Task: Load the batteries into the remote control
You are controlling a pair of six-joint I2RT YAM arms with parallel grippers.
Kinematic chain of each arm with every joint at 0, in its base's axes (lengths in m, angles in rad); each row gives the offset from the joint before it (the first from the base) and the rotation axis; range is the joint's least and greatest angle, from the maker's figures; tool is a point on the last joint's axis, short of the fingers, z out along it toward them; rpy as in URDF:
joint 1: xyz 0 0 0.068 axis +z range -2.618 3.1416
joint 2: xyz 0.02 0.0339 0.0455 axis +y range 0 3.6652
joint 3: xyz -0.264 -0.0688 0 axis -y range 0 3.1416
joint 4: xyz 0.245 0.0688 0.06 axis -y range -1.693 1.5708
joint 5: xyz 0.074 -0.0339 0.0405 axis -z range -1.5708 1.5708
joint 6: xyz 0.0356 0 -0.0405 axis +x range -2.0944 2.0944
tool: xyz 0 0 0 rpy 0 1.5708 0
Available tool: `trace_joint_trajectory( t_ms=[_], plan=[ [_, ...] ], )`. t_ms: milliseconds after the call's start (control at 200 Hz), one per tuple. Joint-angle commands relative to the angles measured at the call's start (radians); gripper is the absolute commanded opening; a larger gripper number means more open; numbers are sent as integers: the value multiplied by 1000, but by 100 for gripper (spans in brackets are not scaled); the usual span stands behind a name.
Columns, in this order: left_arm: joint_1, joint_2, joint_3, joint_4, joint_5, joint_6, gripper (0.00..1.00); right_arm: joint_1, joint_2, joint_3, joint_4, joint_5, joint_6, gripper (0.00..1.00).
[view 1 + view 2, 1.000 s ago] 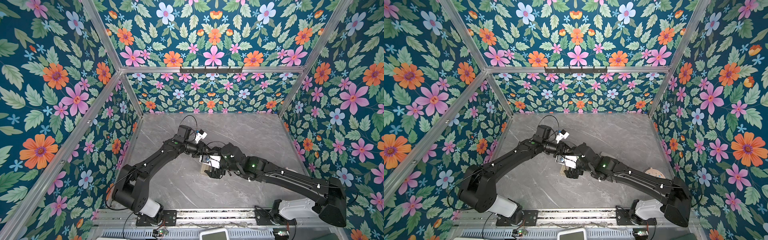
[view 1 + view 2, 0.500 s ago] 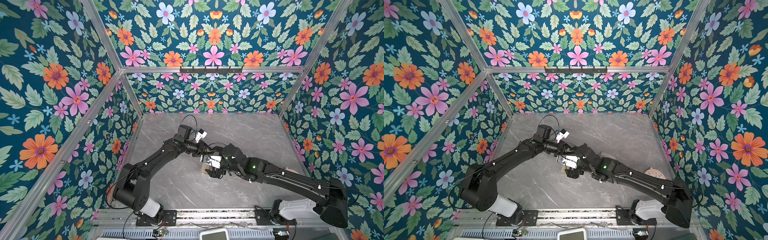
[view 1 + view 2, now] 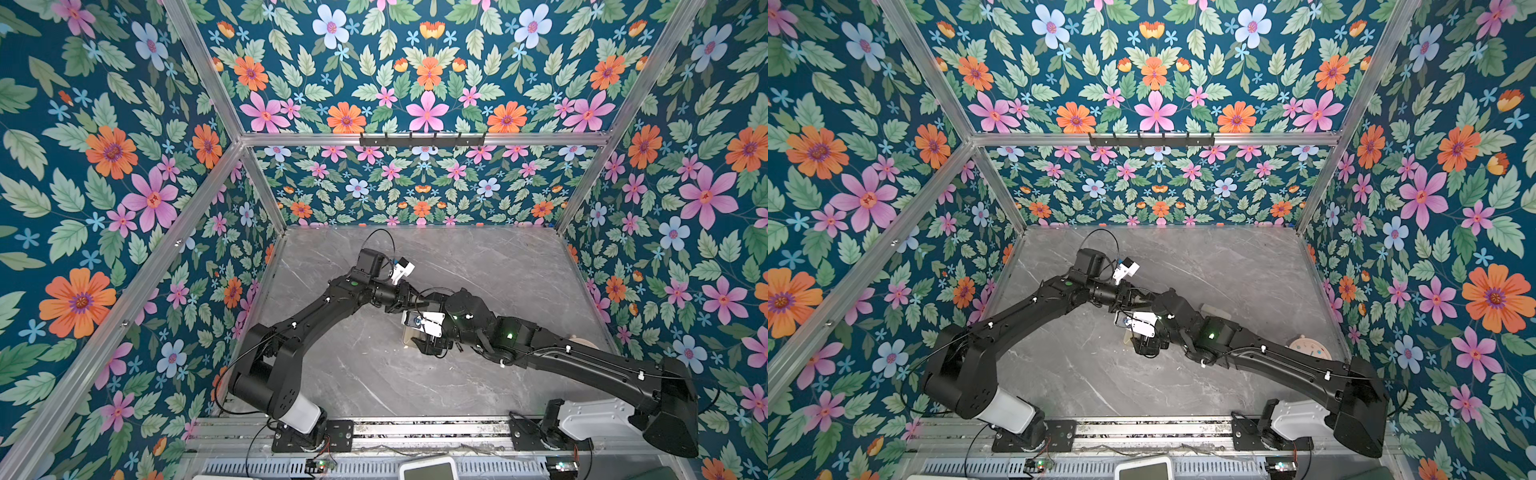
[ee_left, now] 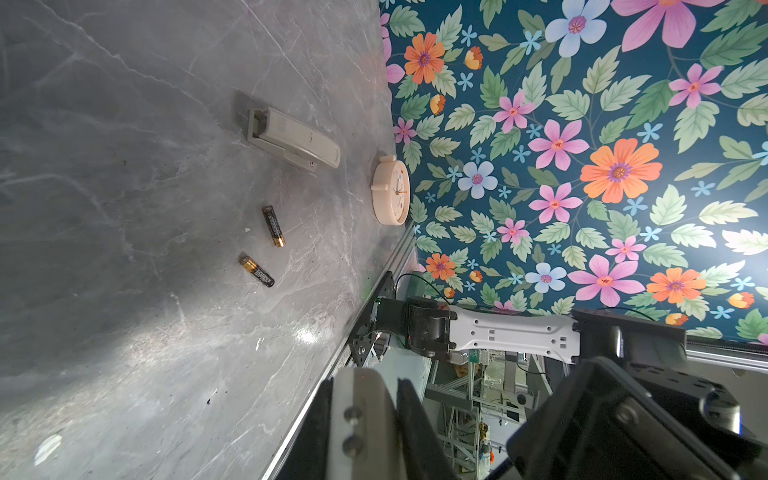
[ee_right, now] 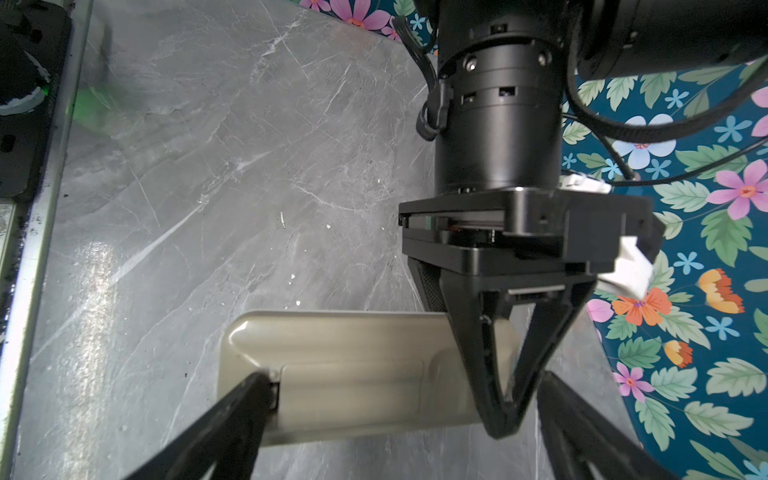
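A: left arm [image 3: 316, 311]?
B: Extended to centre. left pincer [image 5: 500, 417] closed on the remote control, tilted down.
A: right arm [image 3: 582, 359]?
B: Stretched in low. right pincer [image 5: 407, 386] spread wide, just beside the left one.

Tabletop [image 4: 124, 208]: smooth grey stone-look, a soft sheen where the light hits. Remote control [image 5: 353, 361]: smooth beige plastic, slightly glossy back. Batteries [image 4: 273, 225]: glossy dark wrap, shiny gold-brown bands. Clock [image 4: 390, 195]: matt cream plastic. Frame rail [image 3: 291, 138]: bare brushed metal.
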Motion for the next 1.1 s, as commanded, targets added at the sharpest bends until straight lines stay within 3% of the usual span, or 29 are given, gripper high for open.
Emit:
trace_joint_trajectory(
  t_ms=[0,1095],
  plan=[
    [-3,6,5,-88,64,22,0,-5,-7,-2,85,134,-17,99],
    [12,17,41,-164,6,72,0,3,-28,-18,92,113,-20,99]
  ],
)
